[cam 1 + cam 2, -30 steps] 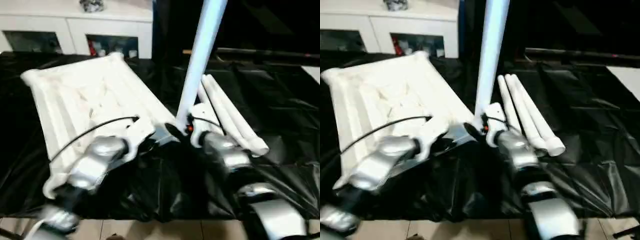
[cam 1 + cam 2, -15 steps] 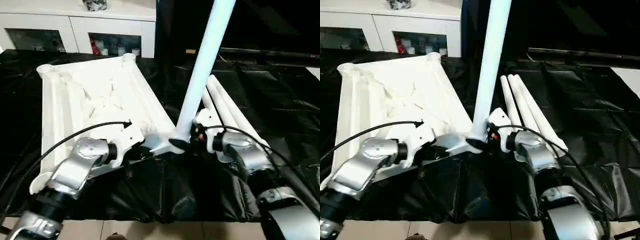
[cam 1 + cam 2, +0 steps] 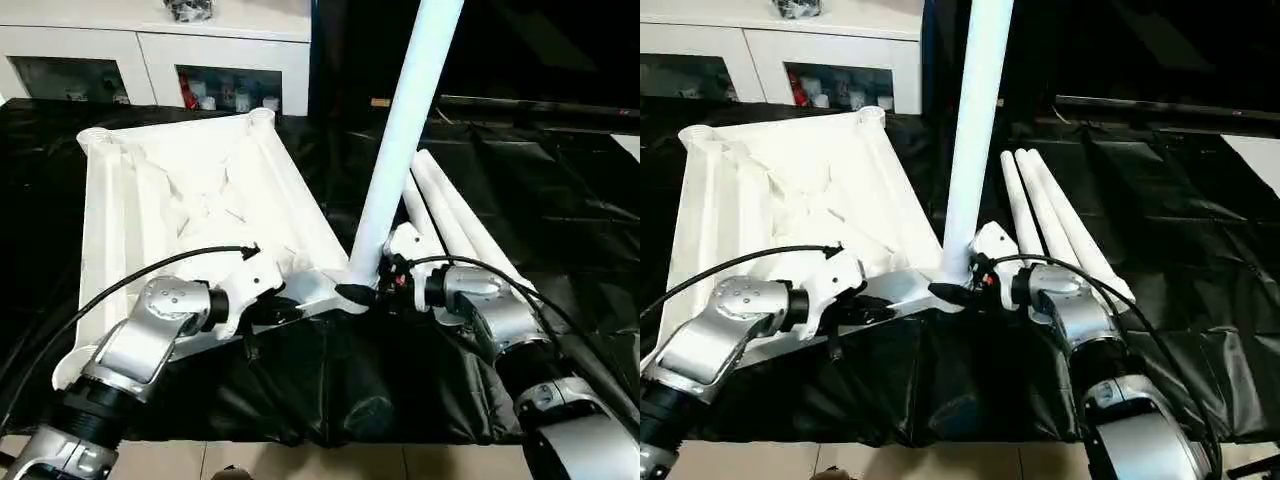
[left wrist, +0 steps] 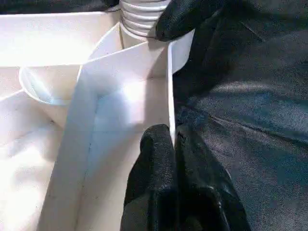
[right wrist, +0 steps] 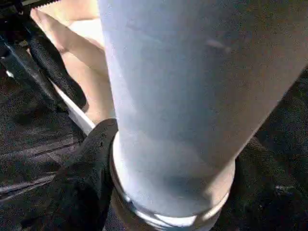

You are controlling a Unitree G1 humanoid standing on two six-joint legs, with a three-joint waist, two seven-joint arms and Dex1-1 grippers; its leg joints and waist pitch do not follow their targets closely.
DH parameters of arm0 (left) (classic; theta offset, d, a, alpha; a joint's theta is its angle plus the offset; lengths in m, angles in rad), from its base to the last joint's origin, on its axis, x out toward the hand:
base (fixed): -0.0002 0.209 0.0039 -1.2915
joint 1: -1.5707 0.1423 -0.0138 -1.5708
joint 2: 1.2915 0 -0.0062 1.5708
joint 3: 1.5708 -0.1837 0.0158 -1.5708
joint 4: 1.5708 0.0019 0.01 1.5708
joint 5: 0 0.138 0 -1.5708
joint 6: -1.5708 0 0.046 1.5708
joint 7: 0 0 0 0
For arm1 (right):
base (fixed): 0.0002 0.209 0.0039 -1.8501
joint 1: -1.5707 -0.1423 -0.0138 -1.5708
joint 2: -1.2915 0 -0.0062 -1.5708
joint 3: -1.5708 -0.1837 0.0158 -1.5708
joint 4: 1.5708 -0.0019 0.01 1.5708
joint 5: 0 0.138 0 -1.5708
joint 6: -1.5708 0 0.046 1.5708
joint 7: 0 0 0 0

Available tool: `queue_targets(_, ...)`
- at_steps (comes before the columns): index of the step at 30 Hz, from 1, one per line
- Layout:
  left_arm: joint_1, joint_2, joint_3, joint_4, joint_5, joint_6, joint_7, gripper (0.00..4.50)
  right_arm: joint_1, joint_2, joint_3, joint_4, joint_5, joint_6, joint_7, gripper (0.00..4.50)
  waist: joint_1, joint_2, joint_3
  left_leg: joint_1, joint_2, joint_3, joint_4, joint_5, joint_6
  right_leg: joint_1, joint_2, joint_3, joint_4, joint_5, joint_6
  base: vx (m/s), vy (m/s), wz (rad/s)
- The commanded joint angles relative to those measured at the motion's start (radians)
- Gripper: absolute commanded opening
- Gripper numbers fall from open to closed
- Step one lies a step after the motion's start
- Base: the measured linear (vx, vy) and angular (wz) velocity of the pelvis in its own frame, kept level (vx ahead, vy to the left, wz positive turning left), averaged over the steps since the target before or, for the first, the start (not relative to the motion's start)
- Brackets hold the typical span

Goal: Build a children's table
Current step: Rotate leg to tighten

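The white tabletop (image 3: pixel 180 190) lies upside down on the black-covered surface, ribs up. One white leg (image 3: pixel 400 130) stands nearly upright in its near right corner socket, its threaded end (image 4: pixel 142 19) at the socket mouth. My right gripper (image 3: pixel 368 287) holds the leg's base: one finger (image 5: pixel 82 178) lies against it and the other is hidden behind the tube. My left gripper (image 4: pixel 172 137) is shut on the tabletop's thin rim wall just beside that corner. Three loose legs (image 3: pixel 460 230) lie side by side right of the tabletop.
A white glass-door cabinet (image 3: pixel 150 50) stands behind the work surface. Crumpled black sheeting (image 3: pixel 560 200) covers the surface and hangs over its near edge. Cables run along both forearms.
The camera has shifted and steadied. My right gripper's fingers have drawn in around the leg's base. The left gripper stays clamped on the rim.
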Motion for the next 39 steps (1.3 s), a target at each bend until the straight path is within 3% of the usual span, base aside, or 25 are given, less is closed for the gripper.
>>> queue_targets(1, -0.017, -0.045, -0.003, -0.012, -0.009, 0.001, 0.034, 0.00, -0.008, 0.021, -0.042, 0.052, -0.011, 0.008, -0.143, 2.74, 0.001, 0.006, -0.065, -0.004, 0.009, 0.005, -0.061, -0.123, 0.040, 0.062, -0.062, 0.060, -0.075, -0.113, -0.199, 0.000, 0.000, 0.00)
queue_targets(2, -0.053, -0.108, 0.001, 0.033, 0.022, 0.031, 0.132, 0.00, -0.029, 0.073, -0.077, 0.119, -0.012, 0.014, -0.294, 2.74, -0.002, 0.007, -0.065, -0.003, 0.008, 0.006, -0.061, -0.133, 0.028, 0.061, -0.062, 0.060, -0.076, -0.135, -0.195, 0.000, 0.000, 0.00)
queue_targets(5, -0.086, -0.159, -0.001, 0.072, 0.046, 0.054, 0.207, 0.00, -0.049, 0.119, -0.107, 0.165, -0.002, 0.032, -0.410, 2.74, -0.002, 0.006, -0.062, 0.003, 0.005, 0.005, -0.063, -0.174, 0.005, 0.059, -0.067, 0.061, -0.091, -0.246, -0.164, 0.000, 0.000, 0.00)
queue_targets(9, -0.165, -0.295, 0.003, 0.150, 0.092, 0.117, 0.397, 0.00, -0.098, 0.241, -0.133, 0.229, 0.016, 0.054, -0.595, 2.74, 0.003, 0.009, -0.066, 0.004, 0.006, 0.006, -0.061, -0.167, 0.004, 0.055, -0.064, 0.061, -0.088, -0.210, -0.151, 0.000, 0.000, 0.00)
queue_targets(11, -0.167, -0.304, -0.004, 0.147, 0.090, 0.115, 0.393, 0.00, -0.103, 0.256, -0.131, 0.230, 0.020, 0.054, -0.594, 2.74, 0.006, 0.007, -0.068, -0.001, 0.006, 0.005, -0.060, -0.151, 0.009, 0.059, -0.064, 0.061, -0.083, -0.171, -0.151, 0.000, 0.000, 0.00)
queue_targets(13, -0.168, -0.314, -0.011, 0.142, 0.093, 0.101, 0.379, 0.00, -0.115, 0.278, -0.142, 0.239, 0.028, 0.051, -0.589, 3.44, 0.006, 0.005, -0.069, -0.006, 0.004, 0.005, -0.060, -0.136, 0.018, 0.061, -0.063, 0.061, -0.079, -0.138, -0.152, 0.000, 0.000, 0.00)
queue_targets(14, -0.165, -0.315, -0.013, 0.136, 0.092, 0.095, 0.365, 0.00, -0.123, 0.286, -0.149, 0.246, 0.032, 0.050, -0.582, 3.44, 0.006, 0.005, -0.069, -0.006, 0.004, 0.005, -0.060, -0.136, 0.022, 0.060, -0.064, 0.060, -0.079, -0.132, -0.155, 0.000, 0.000, 0.00)
queue_targets(16, -0.158, -0.304, -0.013, 0.125, 0.090, 0.077, 0.347, 0.00, -0.133, 0.281, -0.154, 0.258, 0.025, 0.042, -0.585, 3.46, 0.003, 0.005, -0.067, -0.005, 0.005, 0.005, -0.061, -0.147, 0.025, 0.059, -0.064, 0.059, -0.081, -0.146, -0.155, 0.000, 0.000, 0.00)
queue_targets(18, -0.150, -0.289, -0.011, 0.117, 0.085, 0.069, 0.330, 0.00, -0.135, 0.262, -0.145, 0.265, 0.004, 0.024, -0.593, 3.85, 0.003, 0.004, -0.066, -0.006, 0.005, 0.005, -0.062, -0.149, 0.024, 0.059, -0.065, 0.059, -0.083, -0.163, -0.151, 0.000, 0.000, 0.00)
queue_targets(21, -0.130, -0.246, -0.009, 0.097, 0.071, 0.047, 0.285, 0.00, -0.131, 0.198, -0.091, 0.266, -0.078, -0.030, -0.614, 3.89, 0.001, 0.004, -0.066, -0.005, 0.005, 0.006, -0.062, -0.150, 0.021, 0.057, -0.065, 0.060, -0.084, -0.174, -0.152, 0.000, 0.000, 0.00)
queue_targets(25, -0.106, -0.216, -0.012, 0.068, 0.056, 0.031, 0.228, 0.00, -0.122, 0.161, -0.108, 0.243, -0.063, -0.025, -0.538, 3.89, 0.002, 0.006, -0.065, -0.007, 0.006, 0.006, -0.061, -0.150, 0.029, 0.060, -0.066, 0.061, -0.083, -0.161, -0.154, 0.000, 0.000, 0.00)
queue_targets(33, -0.048, -0.130, -0.010, -0.007, -0.001, 0.000, 0.083, 0.00, -0.057, 0.028, -0.062, 0.111, -0.030, -0.034, -0.223, 3.89, 0.005, 0.004, -0.066, -0.006, 0.008, 0.007, -0.057, -0.130, 0.059, 0.062, -0.061, 0.061, -0.077, -0.101, -0.183, 0.000, 0.000, 0.00)
queue_targets(34, -0.041, -0.116, -0.010, -0.016, -0.006, 0.001, 0.067, 0.00, -0.047, 0.012, -0.059, 0.092, -0.021, -0.029, -0.182, 3.89, 0.005, 0.009, -0.066, -0.007, 0.008, 0.007, -0.058, -0.132, 0.059, 0.062, -0.061, 0.061, -0.076, -0.101, -0.186, 0.000, 0.000, 0.00)
queue_targets(39, -0.018, -0.065, -0.001, -0.036, -0.020, -0.001, 0.010, 0.00, -0.017, -0.038, -0.053, 0.036, 0.002, -0.012, -0.052, 3.89, 0.008, 0.007, -0.065, -0.006, 0.008, 0.007, -0.058, -0.139, 0.063, 0.063, -0.061, 0.060, -0.079, -0.120, -0.190, 0.000, 0.000, 0.00)
